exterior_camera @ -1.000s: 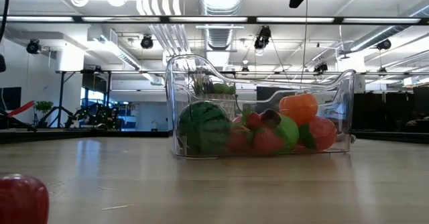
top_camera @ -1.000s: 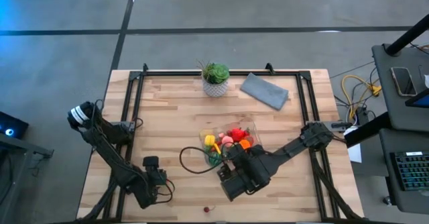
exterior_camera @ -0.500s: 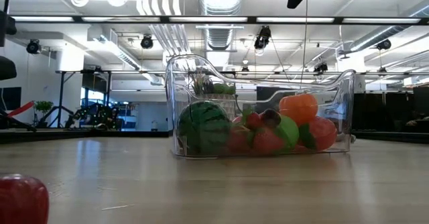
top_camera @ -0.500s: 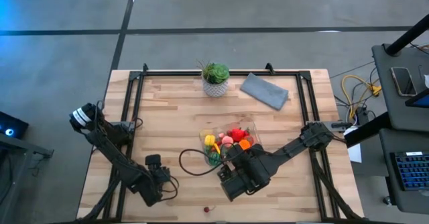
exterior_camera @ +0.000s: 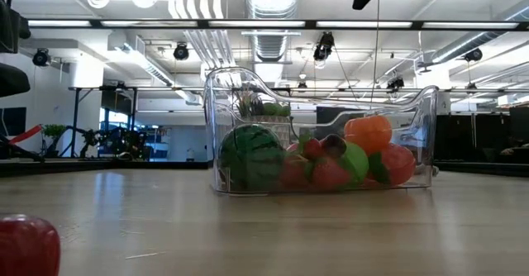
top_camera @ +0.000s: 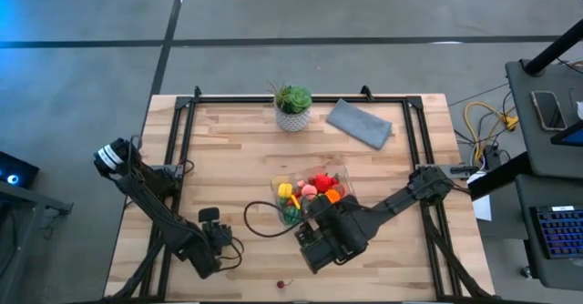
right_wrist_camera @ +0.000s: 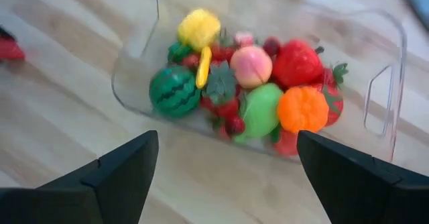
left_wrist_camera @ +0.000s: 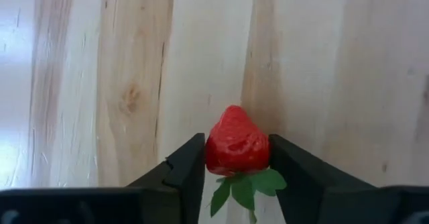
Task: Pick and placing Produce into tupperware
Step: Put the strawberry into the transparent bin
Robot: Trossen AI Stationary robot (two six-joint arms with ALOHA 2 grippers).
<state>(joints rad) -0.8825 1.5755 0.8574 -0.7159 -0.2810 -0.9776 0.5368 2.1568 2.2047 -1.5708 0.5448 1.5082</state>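
A red toy strawberry [left_wrist_camera: 236, 143] with green leaves lies on the wooden table near its near left corner, between the fingers of my left gripper [left_wrist_camera: 236, 147], which has closed on it. In the high view my left gripper [top_camera: 219, 248] hides it. The clear tupperware [top_camera: 346, 178] sits at mid table and holds produce: a striped melon [right_wrist_camera: 174, 91], an orange piece [right_wrist_camera: 303, 110], a green piece, and yellow and red ones. My right gripper [right_wrist_camera: 228, 177] hovers open just on the near side of the tupperware [right_wrist_camera: 395, 63], with nothing between its fingers. My left gripper pinches the strawberry's two sides [left_wrist_camera: 209, 150] between its two fingers, at the wide leafy end. The fingers come from above, pointing steeply down. The berry's tip points away from the gripper, and it lies on the wood.
A small red piece of produce [top_camera: 281, 284] lies loose by the table's near edge and shows big in the low view [exterior_camera: 26, 245]. A potted plant [top_camera: 292, 106] and a folded grey cloth [top_camera: 360, 122] stand at the far edge. A black cable loops left of the tupperware.
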